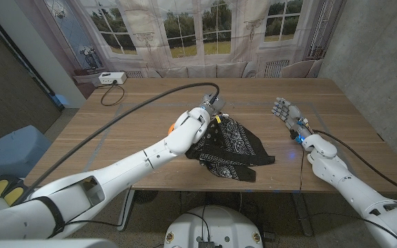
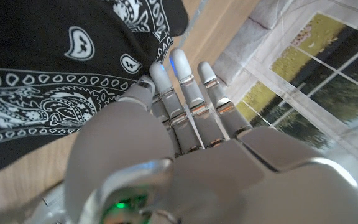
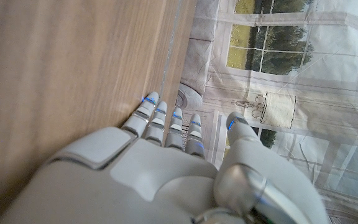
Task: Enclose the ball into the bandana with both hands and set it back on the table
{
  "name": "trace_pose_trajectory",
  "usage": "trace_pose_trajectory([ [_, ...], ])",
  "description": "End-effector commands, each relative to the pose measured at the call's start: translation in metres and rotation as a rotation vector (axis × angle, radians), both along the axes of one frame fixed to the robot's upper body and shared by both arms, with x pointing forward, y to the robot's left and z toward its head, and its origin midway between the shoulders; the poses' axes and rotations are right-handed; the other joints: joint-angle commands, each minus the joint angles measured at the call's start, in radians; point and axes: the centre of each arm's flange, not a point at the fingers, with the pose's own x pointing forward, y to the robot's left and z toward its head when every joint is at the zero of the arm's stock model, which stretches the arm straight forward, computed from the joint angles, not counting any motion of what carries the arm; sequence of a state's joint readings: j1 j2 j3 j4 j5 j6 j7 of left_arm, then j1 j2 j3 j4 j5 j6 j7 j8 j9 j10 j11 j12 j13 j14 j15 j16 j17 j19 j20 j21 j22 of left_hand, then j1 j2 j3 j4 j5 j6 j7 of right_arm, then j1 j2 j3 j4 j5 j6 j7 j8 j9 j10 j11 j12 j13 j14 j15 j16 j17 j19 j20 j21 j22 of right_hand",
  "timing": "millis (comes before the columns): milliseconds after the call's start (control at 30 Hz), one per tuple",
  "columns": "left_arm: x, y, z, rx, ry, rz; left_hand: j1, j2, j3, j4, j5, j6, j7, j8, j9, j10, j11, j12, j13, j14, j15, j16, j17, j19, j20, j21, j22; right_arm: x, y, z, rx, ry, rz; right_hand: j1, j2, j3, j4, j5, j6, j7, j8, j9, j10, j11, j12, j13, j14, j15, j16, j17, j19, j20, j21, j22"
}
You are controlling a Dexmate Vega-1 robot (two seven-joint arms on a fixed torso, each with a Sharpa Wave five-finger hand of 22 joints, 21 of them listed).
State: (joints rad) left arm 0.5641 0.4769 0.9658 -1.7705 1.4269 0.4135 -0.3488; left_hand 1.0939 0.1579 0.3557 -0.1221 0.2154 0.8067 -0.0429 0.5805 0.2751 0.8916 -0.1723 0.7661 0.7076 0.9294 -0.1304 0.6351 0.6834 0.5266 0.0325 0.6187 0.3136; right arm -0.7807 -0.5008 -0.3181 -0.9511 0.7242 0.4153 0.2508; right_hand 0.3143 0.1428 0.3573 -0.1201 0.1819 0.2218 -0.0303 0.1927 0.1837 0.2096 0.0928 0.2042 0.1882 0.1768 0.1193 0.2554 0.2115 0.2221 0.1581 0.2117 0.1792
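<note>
The left hand is reaching over the black bandana, its fingers straight and together, holding a corner of it. The orange ball is peeking out just beside this wrist, at the cloth's edge. The right hand is waiting well apart from the cloth, fingers apart, empty. I think the left hand should keep hold of the far corner and draw it over the ball while the right is staying still. The wooden desk is standing before a curtain printed with windows.
</note>
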Motion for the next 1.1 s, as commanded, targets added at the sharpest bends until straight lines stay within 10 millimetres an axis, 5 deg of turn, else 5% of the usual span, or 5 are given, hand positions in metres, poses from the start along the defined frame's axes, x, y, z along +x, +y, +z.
trace_pose_trajectory([
  [33,-0.022,0.027,0.032,-0.239,-0.265,-0.161,0.019,0.025,0.004,0.007,0.010,-0.013,0.003,0.015,0.196,-0.018,-0.032,0.012,0.021,0.009,-0.094,-0.009,0.009,-0.006,0.004,0.016,0.008,0.001,-0.001,0.004,0.001,-0.006,0.000,-0.004,-0.001,0.005,0.007,0.004,0.007,0.000,0.006,0.002,0.009,-0.001,0.007,0.005,0.009,-0.001,0.003,0.004,0.004,0.007,0.004,0.002],
  [433,-0.027,0.034,0.053,-0.336,-0.419,-0.182,0.021,0.026,0.008,0.017,0.019,-0.025,0.005,0.051,0.239,-0.026,-0.035,0.036,0.066,0.018,-0.092,-0.023,0.030,-0.012,0.007,0.040,0.016,-0.008,-0.002,0.013,-0.050,-0.015,-0.040,-0.006,-0.002,0.004,0.008,0.004,0.008,-0.001,0.005,0.002,0.015,-0.001,0.007,0.005,0.010,-0.003,0.003,0.005,0.004,0.007,0.003,0.002],
  [833,-0.034,0.032,0.085,-0.379,-0.544,-0.227,0.022,0.023,0.012,0.023,0.022,-0.036,0.003,0.079,0.270,-0.029,-0.036,0.041,0.082,0.023,-0.092,-0.038,0.047,-0.021,0.007,0.060,0.022,-0.018,-0.006,0.021,-0.159,-0.003,-0.118,-0.032,-0.058,-0.027,0.005,-0.008,0.022,0.004,0.007,0.002,0.029,-0.005,0.008,0.006,0.004,-0.009,-0.005,0.004,-0.003,0.007,-0.002,0.002],
  [1100,-0.039,0.030,0.110,-0.376,-0.610,-0.247,0.021,0.021,0.014,0.027,0.023,-0.038,0.001,0.085,0.271,-0.027,-0.037,0.042,0.084,0.027,-0.092,-0.046,0.054,-0.025,0.005,0.070,0.023,-0.021,-0.004,0.020,-0.204,0.000,-0.147,0.010,-0.045,-0.007,-0.019,0.001,0.022,0.003,0.008,0.002,0.037,-0.011,0.008,0.007,0.003,-0.020,-0.011,0.000,-0.002,0.001,-0.003,0.002],
])
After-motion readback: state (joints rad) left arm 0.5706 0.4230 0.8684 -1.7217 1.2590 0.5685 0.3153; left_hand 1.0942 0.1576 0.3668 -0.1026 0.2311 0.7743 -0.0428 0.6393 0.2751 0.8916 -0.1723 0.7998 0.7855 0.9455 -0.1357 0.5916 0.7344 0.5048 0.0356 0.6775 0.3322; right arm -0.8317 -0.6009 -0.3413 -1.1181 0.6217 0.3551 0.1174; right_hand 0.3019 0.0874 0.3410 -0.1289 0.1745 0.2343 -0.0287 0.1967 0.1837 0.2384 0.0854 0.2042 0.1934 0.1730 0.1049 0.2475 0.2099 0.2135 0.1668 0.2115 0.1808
